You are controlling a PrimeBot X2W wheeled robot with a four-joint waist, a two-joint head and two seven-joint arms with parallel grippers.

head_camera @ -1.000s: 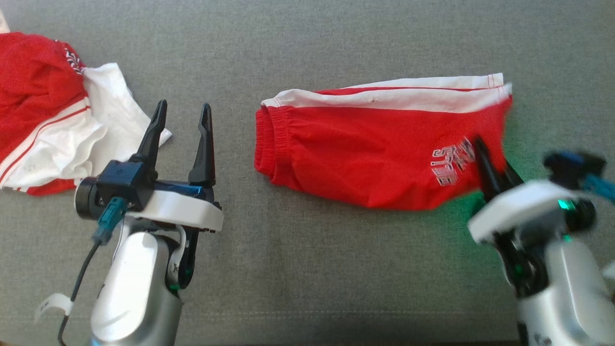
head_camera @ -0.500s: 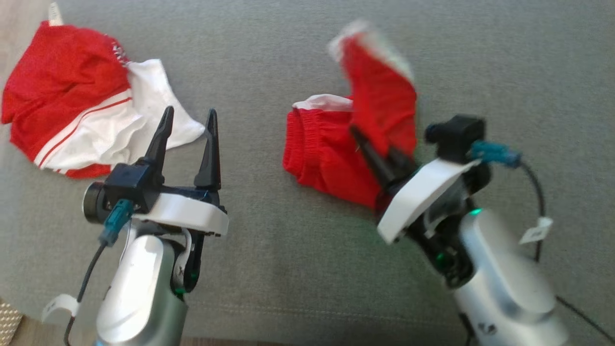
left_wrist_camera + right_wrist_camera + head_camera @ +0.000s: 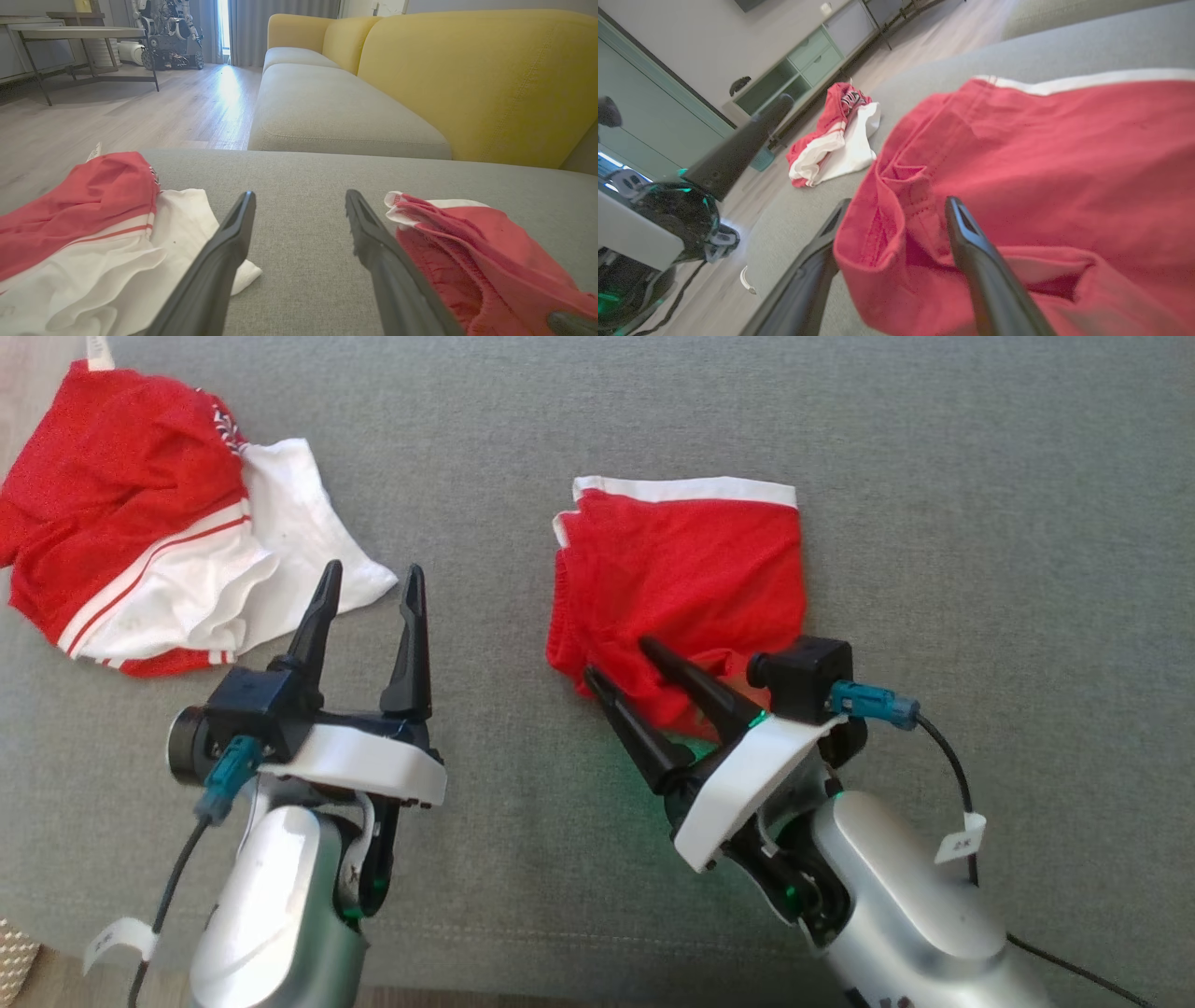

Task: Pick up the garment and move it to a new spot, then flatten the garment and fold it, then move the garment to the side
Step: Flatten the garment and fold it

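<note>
Where it lies, red garment, squarish, rumpled

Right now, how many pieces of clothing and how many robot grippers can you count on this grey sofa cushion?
Garments: 2, the folded red shorts and the crumpled red-and-white garment
Grippers: 2, the left gripper and the right gripper
Total: 4

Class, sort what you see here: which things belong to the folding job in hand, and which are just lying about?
Job in hand: red shorts, folded on the grey cushion; right gripper, open at their near edge.
Lying about: crumpled red-and-white garment; left gripper, open and idle; yellow sofa back; table.
</note>
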